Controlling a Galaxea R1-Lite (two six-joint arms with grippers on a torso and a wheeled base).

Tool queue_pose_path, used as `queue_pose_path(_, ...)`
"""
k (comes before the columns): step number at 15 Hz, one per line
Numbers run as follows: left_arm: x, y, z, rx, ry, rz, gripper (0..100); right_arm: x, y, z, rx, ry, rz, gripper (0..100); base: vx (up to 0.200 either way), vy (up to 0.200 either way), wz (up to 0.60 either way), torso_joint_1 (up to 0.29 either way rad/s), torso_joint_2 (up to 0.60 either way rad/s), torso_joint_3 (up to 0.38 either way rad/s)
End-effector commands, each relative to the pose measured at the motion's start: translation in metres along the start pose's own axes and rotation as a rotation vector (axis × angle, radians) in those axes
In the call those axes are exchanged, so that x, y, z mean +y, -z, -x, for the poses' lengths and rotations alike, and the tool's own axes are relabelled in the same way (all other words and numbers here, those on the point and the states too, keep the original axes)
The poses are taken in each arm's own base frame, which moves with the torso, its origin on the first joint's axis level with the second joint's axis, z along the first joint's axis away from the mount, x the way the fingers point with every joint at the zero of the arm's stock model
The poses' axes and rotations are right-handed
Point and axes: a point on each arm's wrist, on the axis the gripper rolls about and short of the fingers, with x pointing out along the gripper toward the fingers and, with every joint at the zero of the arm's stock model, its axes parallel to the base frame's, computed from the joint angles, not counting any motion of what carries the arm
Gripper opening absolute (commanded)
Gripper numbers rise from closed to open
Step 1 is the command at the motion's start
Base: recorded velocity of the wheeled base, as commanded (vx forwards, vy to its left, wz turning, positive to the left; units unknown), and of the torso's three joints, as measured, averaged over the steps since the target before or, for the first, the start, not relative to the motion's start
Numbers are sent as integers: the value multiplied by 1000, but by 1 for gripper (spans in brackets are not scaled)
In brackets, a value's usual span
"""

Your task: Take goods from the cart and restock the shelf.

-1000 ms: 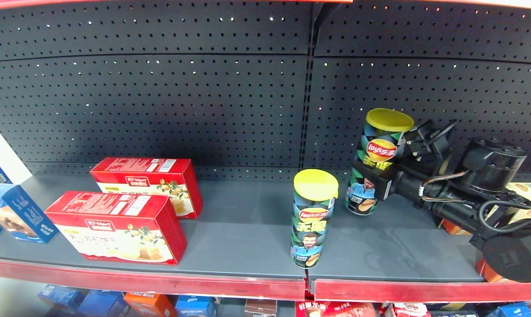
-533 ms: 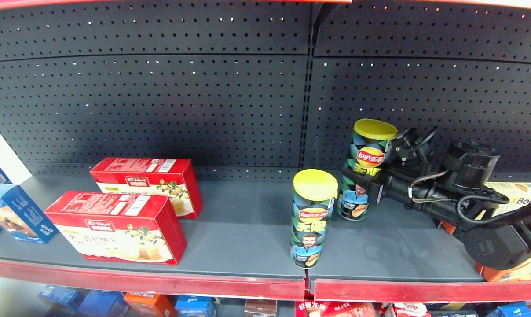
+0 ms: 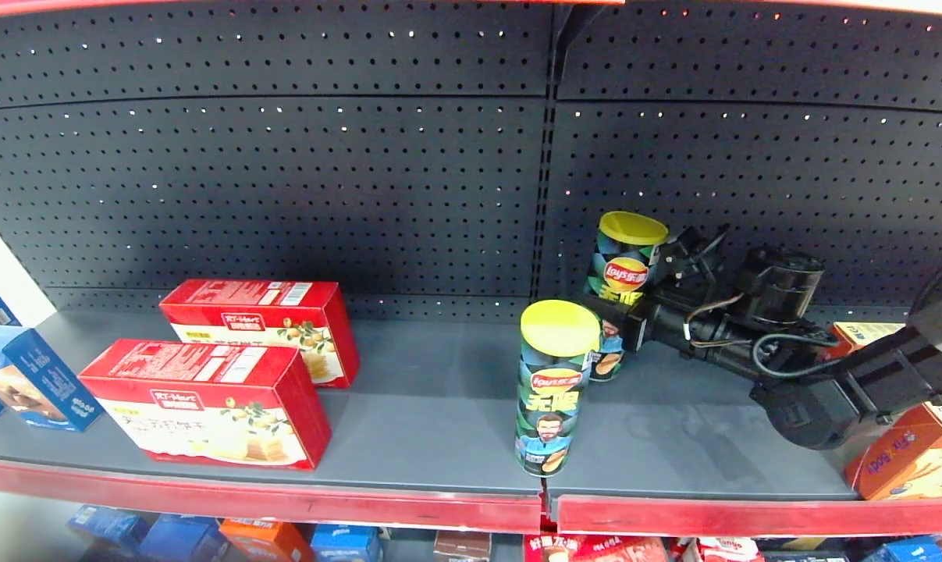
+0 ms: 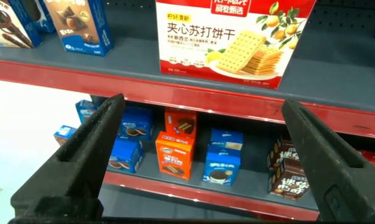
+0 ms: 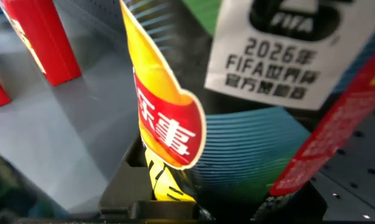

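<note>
A chip can with a yellow lid point(image 3: 625, 269) is held slightly tilted just above the grey shelf point(image 3: 439, 406), close to the pegboard back. My right gripper point(image 3: 623, 316) is shut on its lower half, with the arm stretching in from the right. The right wrist view has the can's printed wall point(image 5: 224, 112) right up against the camera. A second, identical chip can point(image 3: 556, 386) stands near the shelf's front edge, just ahead of the held one. My left gripper point(image 4: 199, 162) is open with nothing between its fingers, in front of a lower shelf of small snack boxes.
Two red cracker boxes point(image 3: 221, 375) sit left of centre on the shelf. Blue boxes point(image 3: 26, 375) stand at the far left and orange boxes point(image 3: 908, 460) at the far right. Bare shelf lies between the red boxes and the cans. The red shelf lip point(image 3: 283, 499) runs along the front.
My right arm has carried the held can leftward and deeper into the shelf, lowering it behind the front can. The front can and boxes have not moved.
</note>
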Motion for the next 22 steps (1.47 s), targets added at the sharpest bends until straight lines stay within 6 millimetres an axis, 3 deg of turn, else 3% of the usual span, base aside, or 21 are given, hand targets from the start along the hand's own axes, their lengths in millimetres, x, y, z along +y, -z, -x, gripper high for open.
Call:
queue_pose_path(1,0,0,0,1,-2,0,100,-1,14,-11,16,-11,-6,0,0,0,0,0,0,0)
queue_pose_path(8,0,0,0,1,0,0,100,-7,25,-25,15,-13,-3,0,0,0,0,0,0,0)
queue_pose_path(16,0,0,0,1,0,0,100,-8,33,-27,24,-37,-5,0,0,0,0,0,0,0)
queue_pose_path(17,0,0,0,1,-2,0,100,-8,33,-27,25,-37,-4,100,0,0,0,0,0,0)
queue_pose_path(22,0,0,0,1,0,0,100,-6,33,-20,47,-34,26,100,0,0,0,0,0,0)
